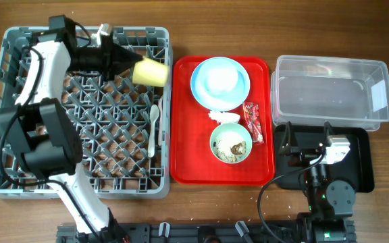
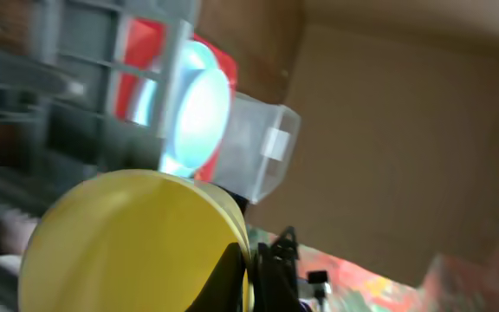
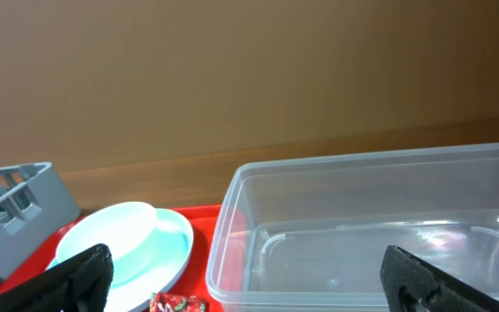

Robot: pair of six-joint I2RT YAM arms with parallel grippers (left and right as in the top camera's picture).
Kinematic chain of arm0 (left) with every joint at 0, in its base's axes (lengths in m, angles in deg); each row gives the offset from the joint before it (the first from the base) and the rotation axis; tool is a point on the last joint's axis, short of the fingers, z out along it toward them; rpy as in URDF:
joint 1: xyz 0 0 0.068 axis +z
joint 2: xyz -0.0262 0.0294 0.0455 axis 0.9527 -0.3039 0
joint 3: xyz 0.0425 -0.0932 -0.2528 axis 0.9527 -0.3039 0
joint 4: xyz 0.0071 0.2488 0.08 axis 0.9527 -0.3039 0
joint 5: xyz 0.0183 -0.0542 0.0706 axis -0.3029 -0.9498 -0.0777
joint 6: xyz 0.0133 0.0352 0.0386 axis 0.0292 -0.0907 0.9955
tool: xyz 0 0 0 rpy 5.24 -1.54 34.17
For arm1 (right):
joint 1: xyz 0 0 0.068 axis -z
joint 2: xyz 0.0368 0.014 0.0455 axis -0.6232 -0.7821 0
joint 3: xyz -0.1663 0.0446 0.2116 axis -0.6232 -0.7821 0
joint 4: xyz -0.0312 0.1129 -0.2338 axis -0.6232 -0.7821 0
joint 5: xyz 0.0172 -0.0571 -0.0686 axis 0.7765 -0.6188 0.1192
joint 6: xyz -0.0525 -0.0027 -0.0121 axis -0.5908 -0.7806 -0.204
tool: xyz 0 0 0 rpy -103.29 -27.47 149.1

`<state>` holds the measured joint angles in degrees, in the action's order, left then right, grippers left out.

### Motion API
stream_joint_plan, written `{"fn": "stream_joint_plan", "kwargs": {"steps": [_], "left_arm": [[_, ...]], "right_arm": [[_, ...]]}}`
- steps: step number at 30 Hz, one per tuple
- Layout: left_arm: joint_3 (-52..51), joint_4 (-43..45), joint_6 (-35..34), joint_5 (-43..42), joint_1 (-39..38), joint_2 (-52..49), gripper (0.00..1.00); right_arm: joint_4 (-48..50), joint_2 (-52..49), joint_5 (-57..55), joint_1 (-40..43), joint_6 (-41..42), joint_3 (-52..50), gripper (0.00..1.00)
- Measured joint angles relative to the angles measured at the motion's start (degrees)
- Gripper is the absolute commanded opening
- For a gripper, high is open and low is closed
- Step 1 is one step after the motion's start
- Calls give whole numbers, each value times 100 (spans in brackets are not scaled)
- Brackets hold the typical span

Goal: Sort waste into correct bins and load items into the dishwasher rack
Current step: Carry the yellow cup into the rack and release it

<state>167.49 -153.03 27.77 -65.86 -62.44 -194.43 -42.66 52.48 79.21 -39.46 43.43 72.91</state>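
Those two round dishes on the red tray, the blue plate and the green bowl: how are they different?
The light blue plate is wider than the pale green bowl. The plate has another bowl on it, while the green bowl holds brownish food scraps. The plate lies at the far end of the red tray, the bowl nearer the robot. Both are round and rest upright on it.

Your yellow cup (image 1: 149, 71) hangs on its side over the grey rack (image 1: 140, 32), where the white spoon (image 1: 154, 128) lies. On the red tray (image 1: 188, 162) you have the blue plate (image 1: 220, 82), crumpled napkin (image 1: 223, 117), red wrapper (image 1: 253, 120) and green bowl (image 1: 216, 143) holding scraps (image 1: 235, 147). The clear tub (image 1: 329, 94) and black tray (image 1: 365, 169) sit beyond, empty.
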Motion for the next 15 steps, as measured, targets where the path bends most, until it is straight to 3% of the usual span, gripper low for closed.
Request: {"fn": "stream_joint_plan", "kwargs": {"steps": [11,15], "left_arm": [[-306,55,116,590,190,0,4],[-310,179,109,1158,404,2,15]], "right_arm": [[0,2,0,0,0,0,100],[0,0,0,0,0,0,100]]}}
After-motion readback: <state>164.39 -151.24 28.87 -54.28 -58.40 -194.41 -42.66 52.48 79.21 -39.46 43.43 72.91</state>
